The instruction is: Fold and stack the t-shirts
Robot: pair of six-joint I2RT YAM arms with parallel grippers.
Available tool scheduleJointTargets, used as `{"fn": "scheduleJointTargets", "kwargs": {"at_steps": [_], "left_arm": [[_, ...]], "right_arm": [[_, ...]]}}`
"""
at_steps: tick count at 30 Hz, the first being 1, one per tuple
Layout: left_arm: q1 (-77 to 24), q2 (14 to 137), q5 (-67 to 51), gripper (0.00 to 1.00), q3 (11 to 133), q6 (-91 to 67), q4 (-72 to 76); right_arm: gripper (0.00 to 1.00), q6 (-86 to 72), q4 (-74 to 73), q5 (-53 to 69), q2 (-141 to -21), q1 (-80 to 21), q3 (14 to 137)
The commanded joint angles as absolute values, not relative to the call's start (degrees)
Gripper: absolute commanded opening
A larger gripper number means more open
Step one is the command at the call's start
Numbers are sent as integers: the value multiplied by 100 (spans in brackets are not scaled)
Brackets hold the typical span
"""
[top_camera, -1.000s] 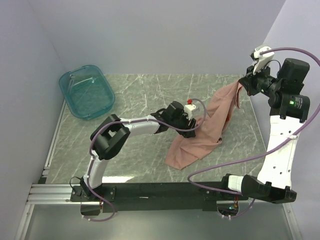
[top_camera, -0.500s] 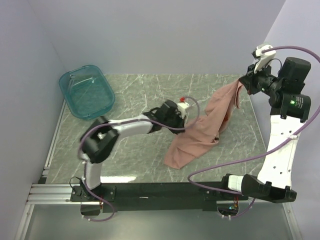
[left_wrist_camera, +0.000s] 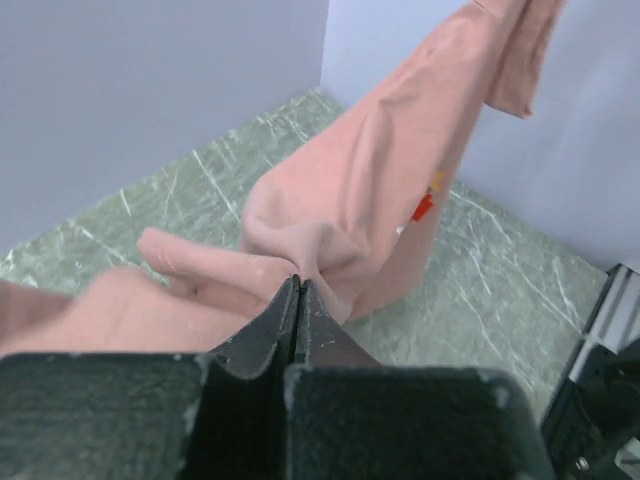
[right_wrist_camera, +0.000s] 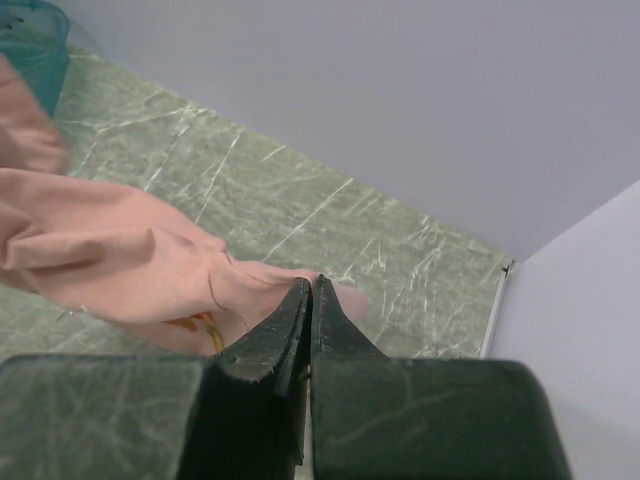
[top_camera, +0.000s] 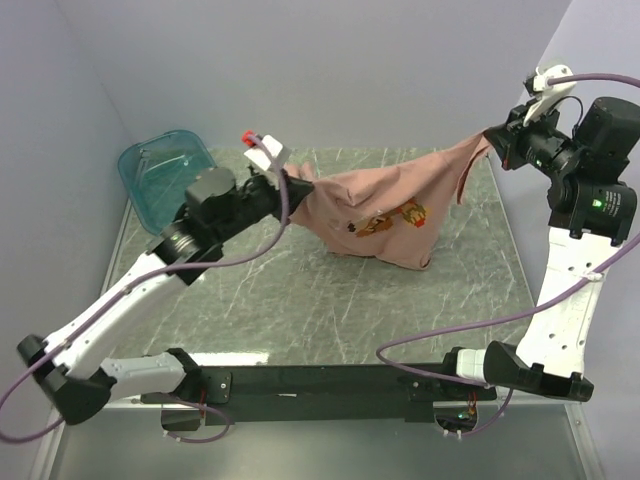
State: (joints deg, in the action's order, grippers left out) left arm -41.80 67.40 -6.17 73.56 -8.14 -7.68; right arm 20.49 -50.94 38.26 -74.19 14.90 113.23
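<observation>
Matt pink cloth t-shirt (top_camera: 385,200), glossy marble-look table (top_camera: 300,300)

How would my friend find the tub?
Start at the green marble table and go to its far left corner, by the walls. The tub sits there, see-through teal plastic with rounded corners; the only other loose thing is a soft pink t-shirt.

I'm looking into a small enclosed bay. The surface (top_camera: 300,300) is a green slab veined with thin white lines like marble, and it runs right up to three plain walls. The back wall (top_camera: 330,70) and left wall (top_camera: 50,150) are a flat, pale blue-grey; the right wall (top_camera: 610,30) reads a shade more lilac. A translucent teal tub (top_camera: 175,185) sits in the far left corner. Along the near left edge runs a slotted aluminium rail (top_camera: 100,385). The light is soft and even, with a faint sheen near the front edge.
</observation>
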Motion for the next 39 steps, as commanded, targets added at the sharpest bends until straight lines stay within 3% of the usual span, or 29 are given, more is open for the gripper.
{"fn": "scheduleJointTargets", "kwargs": {"at_steps": [1, 6, 9, 11, 14, 15, 18, 19, 22, 25, 29, 39], "left_arm": [[-4201, 6329, -772, 0, 7252, -798, -1519], [-4332, 5592, -1915, 0, 5804, -1896, -1689], [-4824, 5266, -2345, 1, 4155, -3126, -1163], [-5272, 5177, -2460, 1, 3676, -4040, -915], [-5660, 4879, -1927, 29, 3401, -4675, -1202], [-5669, 4652, -1351, 50, 3549, -4719, -1422], [-5625, 4334, -126, 80, 3892, -4773, -2292], [-5468, 4342, 242, 82, 3937, -4677, -2364], [-4654, 4850, -41, 81, 3973, -4370, -2295], [-4036, 5571, -534, 72, 3955, -4115, -1900], [-4025, 6283, -1071, 69, 4113, -3894, -1319], [-4034, 8742, -1652, 48, 5579, -3323, -1142]], "right_arm": [[0, 1985, -4720, 3876, -7251, 1564, 11155], [0, 2837, -5018, 3797, -6813, 1670, 9899], [0, 4040, -5737, 4060, -6497, 1679, 8888], [0, 4937, -6318, 4087, -6311, 1679, 8124], [0, 5589, -6679, 3938, -6039, 1679, 7235], [0, 5633, -6697, 3824, -5968, 1679, 7059], [0, 5731, -6601, 3604, -5933, 1679, 6331], [0, 5600, -6383, 3560, -5950, 1679, 6215], [0, 5371, -6048, 3533, -6055, 1679, 5924], [0, 5221, -5977, 3673, -6266, 1670, 5915], [0, 5063, -5854, 3718, -6442, 1670, 5950], [0, 4834, -5625, 3762, -6697, 1670, 5854]]}}
